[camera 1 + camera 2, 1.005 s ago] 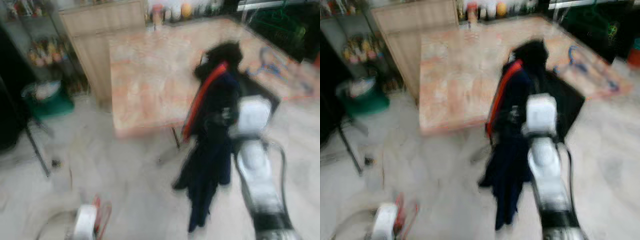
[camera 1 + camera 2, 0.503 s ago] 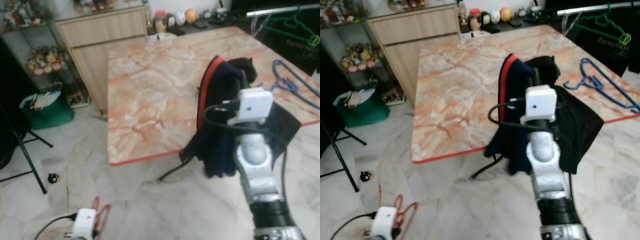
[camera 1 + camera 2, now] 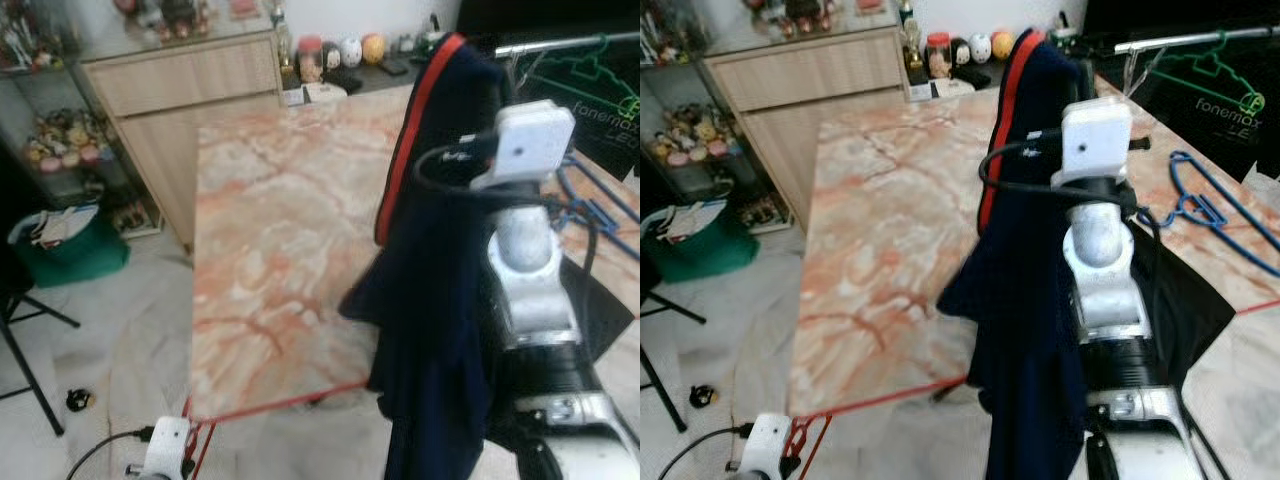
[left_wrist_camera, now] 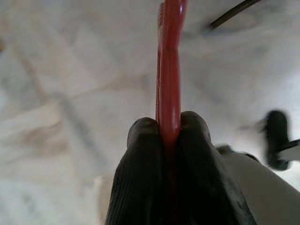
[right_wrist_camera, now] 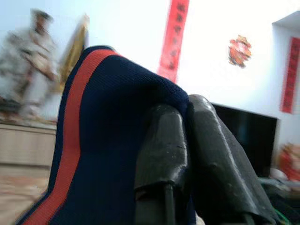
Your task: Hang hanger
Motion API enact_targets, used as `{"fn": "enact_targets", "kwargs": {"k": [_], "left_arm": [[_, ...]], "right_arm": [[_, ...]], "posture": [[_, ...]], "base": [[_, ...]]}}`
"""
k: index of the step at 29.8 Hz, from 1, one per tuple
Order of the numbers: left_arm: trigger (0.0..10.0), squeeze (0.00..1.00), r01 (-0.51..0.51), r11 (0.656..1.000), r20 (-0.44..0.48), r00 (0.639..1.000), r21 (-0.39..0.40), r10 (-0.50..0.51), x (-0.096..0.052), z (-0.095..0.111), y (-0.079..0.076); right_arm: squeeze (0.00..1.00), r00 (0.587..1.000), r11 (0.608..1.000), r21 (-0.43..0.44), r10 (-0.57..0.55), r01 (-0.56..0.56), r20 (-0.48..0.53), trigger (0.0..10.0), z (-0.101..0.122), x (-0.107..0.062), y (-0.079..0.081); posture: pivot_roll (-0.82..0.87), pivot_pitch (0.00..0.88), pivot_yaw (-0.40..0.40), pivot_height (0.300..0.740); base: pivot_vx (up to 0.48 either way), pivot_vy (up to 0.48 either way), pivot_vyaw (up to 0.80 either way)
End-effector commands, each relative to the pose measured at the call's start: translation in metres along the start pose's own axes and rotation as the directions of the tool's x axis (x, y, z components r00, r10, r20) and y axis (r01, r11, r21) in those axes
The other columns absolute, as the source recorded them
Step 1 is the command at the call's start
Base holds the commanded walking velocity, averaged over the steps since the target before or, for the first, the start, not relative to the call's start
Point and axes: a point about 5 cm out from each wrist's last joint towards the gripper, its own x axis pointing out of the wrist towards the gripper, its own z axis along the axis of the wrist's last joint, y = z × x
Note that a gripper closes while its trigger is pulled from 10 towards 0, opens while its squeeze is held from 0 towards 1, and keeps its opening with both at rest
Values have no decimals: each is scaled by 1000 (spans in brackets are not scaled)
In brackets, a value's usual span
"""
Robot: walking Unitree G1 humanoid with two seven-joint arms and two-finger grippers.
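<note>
Your right gripper point(image 5: 187, 140) is pinched shut on the navy garment point(image 3: 1025, 250), raised above the marble table point(image 3: 270, 240). Your left gripper point(image 4: 168, 129), low by the floor, clamps the red hanger point(image 4: 169, 61). Expect soft, limp cloth; hold the rigid hanger.

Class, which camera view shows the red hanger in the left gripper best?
The left wrist view: the red hanger fills the middle, pinched between the left gripper fingertips above the floor. The two eye views show just a sliver of it at the bottom edge, below the marble table.
</note>
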Motion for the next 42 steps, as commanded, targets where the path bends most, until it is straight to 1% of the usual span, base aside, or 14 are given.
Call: {"fn": "enact_targets", "kwargs": {"k": [1, 10, 14, 17, 18, 20, 21, 22, 24, 27, 33, 37, 39, 42], "left_arm": [[10000, 0, -33, 999, -15, 999, -2, 33, -2, -3, 12], [10000, 0, -37, 999, -24, 999, -3, 37, -3, -7, 13], [10000, 0, -16, 999, -25, 1000, -31, 15, -3, -8, 10], [10000, 0, -11, 999, -21, 1000, -42, 10, -3, -9, 9], [10000, 0, -11, 999, -21, 1000, -42, 10, -3, -9, 9], [10000, 0, -6, 999, -21, 1000, -44, 6, -3, -10, 8], [10000, 0, -6, 999, -21, 1000, -44, 6, -3, -10, 8], [10000, 0, -7, 999, -25, 1000, -39, 6, -3, -11, 8], [10000, 0, -3, 1000, -30, 1000, -29, 2, -3, -12, 8], [10000, 0, -3, 1000, -31, 1000, -26, 2, -3, -12, 8], [10000, 0, -3, 1000, -29, 1000, -26, 2, -4, -12, 8], [10000, 0, -2, 1000, -27, 1000, -28, 1, -4, -11, 10], [10000, 0, -2, 1000, -29, 1000, -26, 1, -4, -11, 10], [10000, 0, -2, 1000, -30, 1000, -25, 1, -4, -11, 10]], "right_arm": [[0, 995, 1000, 18, 10, -12, 96, 10000, 22, 15, 5], [0, 993, 1000, 17, 13, -16, 121, 10000, 27, 24, 2], [0, 997, 997, 20, 67, -68, 43, 10000, 7, 4, 17], [0, 994, 993, 31, 111, -111, -21, 10000, -6, -22, 30], [0, 994, 993, 31, 111, -111, -21, 10000, -6, -22, 30], [0, 988, 987, 64, 148, -145, -37, 10000, -7, -39, 38], [0, 988, 987, 64, 148, -145, -37, 10000, -7, -39, 38], [0, 980, 979, 84, 191, -187, -50, 10000, -7, -55, 46], [0, 974, 972, 101, 218, -211, -67, 10000, -9, -68, 50], [0, 965, 965, 129, 241, -227, -103, 10000, -12, -83, 50], [0, 961, 963, 132, 250, -235, -118, 10000, -12, -91, 50], [0, 958, 971, 140, 218, -194, -184, 10000, -15, -109, 46], [0, 945, 971, 150, 220, -187, -243, 10000, -19, -122, 44], [0, 934, 972, 161, 210, -169, -288, 10000, -26, -129, 41]], "posture": [[-61, 0, 65, 740], [-62, 0, 63, 740], [-55, 0, 59, 740], [-54, 0, 55, 740], [-54, 0, 55, 740], [-61, 0, 57, 740], [-61, 0, 57, 740], [-64, 0, 58, 740], [-65, 0, 59, 740], [-68, 0, 58, 740], [-65, 0, 53, 740], [-66, 0, 53, 740], [-66, 0, 54, 740], [-64, 0, 54, 740]], "base": [[405, 0, 0], [404, 0, 0], [95, 0, 0], [0, 0, 0], [0, 0, 0], [0, 0, 0], [0, 0, 0], [0, 0, 0], [0, 0, 0], [0, 0, 0], [0, 0, 0], [0, 0, 0], [0, 0, 0], [0, 0, 0]]}}
